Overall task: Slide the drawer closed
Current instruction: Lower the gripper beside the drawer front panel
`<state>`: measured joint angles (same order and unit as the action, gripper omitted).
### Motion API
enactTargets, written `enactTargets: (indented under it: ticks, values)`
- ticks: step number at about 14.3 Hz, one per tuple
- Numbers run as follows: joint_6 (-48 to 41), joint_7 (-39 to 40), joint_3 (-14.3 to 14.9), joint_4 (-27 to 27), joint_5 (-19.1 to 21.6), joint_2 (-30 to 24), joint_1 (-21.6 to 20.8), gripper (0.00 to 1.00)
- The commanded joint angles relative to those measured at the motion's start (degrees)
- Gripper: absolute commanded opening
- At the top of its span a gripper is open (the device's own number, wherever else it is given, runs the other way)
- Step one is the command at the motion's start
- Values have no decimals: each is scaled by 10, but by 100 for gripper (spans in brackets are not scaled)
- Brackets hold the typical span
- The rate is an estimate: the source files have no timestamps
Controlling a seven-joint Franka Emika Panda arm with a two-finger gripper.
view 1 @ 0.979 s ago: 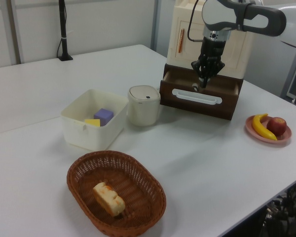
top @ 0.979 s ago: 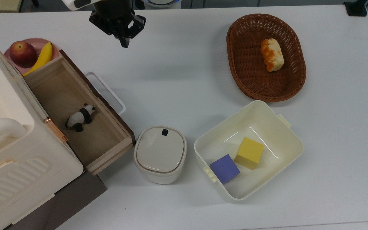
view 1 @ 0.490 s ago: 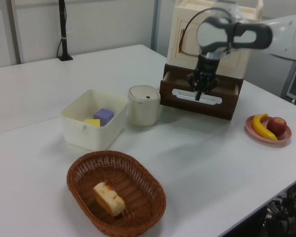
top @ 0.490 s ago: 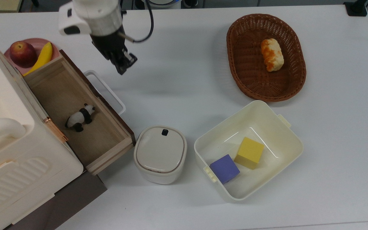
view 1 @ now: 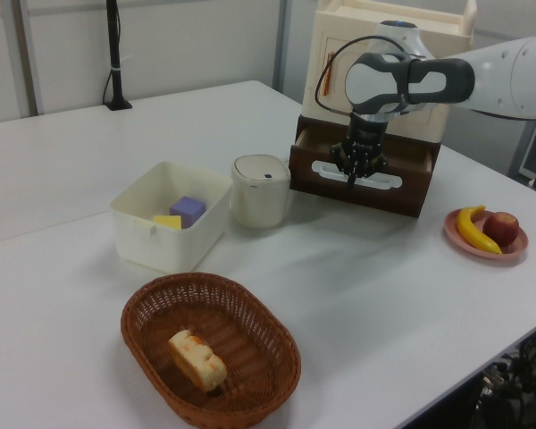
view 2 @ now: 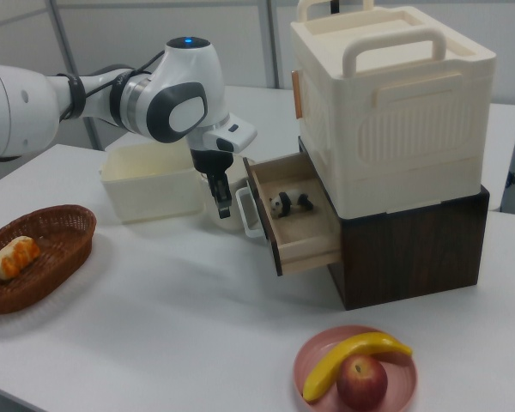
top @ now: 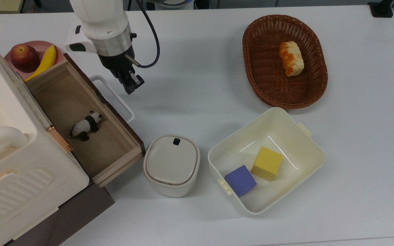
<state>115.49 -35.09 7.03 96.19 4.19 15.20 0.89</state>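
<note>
Hovering over the bench [top: 190,68], the gripper [top: 130,85] has its fingers closed on nothing. The drawer [top: 80,118] stands pulled out just beside it, on the top view's left, its white handle [top: 113,97] nearest, a panda figurine [top: 86,125] inside.

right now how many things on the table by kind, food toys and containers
Food: 3, apple, banana, bread
Toys: 3, panda, yellow block, purple block
Containers: 5, drawer, basket, bin, lidded container, plate
Total: 11
</note>
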Motion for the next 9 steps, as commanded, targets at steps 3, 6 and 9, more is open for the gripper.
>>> enactTargets:
  ticks: [3, 6, 9]
  values:
    - [25, -9, 4, -5, 10, 2, 12, 0]
    - [27, -8, 4, -21, 9, 16, 23, 0]
    - [28, -5, 4, -34, 5, 27, 32, 0]
